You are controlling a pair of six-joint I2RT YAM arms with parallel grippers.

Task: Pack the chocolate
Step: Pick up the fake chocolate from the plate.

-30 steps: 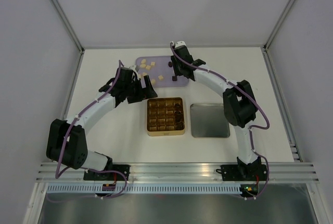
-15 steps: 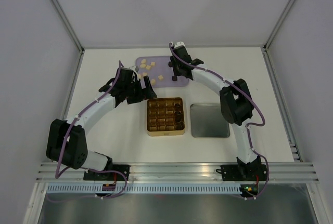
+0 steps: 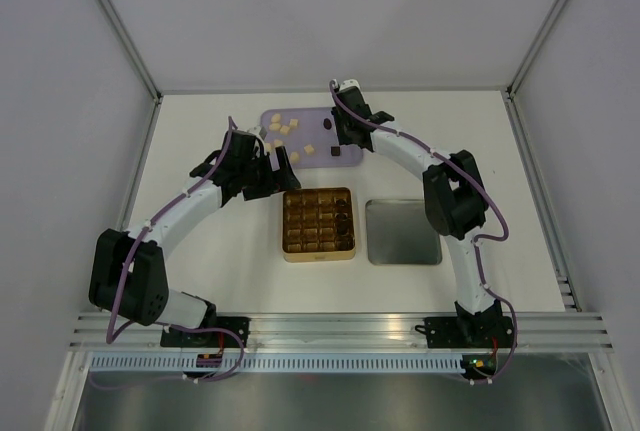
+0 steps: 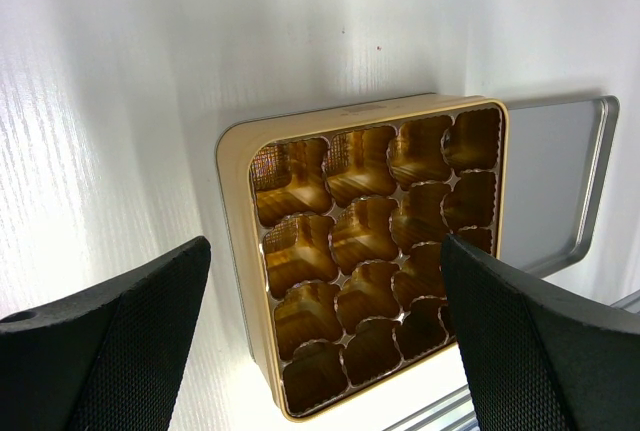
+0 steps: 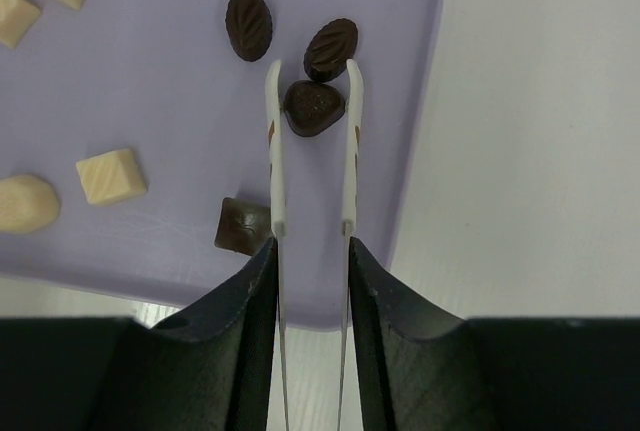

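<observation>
Chocolate pieces lie on a purple tray (image 5: 150, 81): cream cubes (image 5: 112, 175) and dark lumps (image 5: 248, 23). My right gripper (image 5: 311, 251) is shut on white tweezers (image 5: 277, 151). The tweezer tips straddle a dark heart-shaped piece (image 5: 313, 108) lying on the tray, next to another dark piece (image 5: 331, 48). A square dark piece (image 5: 241, 225) lies beside the tweezers. My left gripper (image 4: 325, 246) is open and empty, hovering over the gold gridded tin (image 4: 240, 251). In the top view the tin (image 3: 318, 249) shows a few dark pieces (image 3: 343, 219) in its right column.
The tin's silver lid (image 3: 403, 232) lies flat to the right of the tin, and it also shows in the left wrist view (image 4: 555, 191). The purple tray (image 3: 300, 136) sits at the back of the table, behind the tin. Grey walls enclose the table.
My right wrist has shifted slightly over the tray's right end. My left arm has not moved.
</observation>
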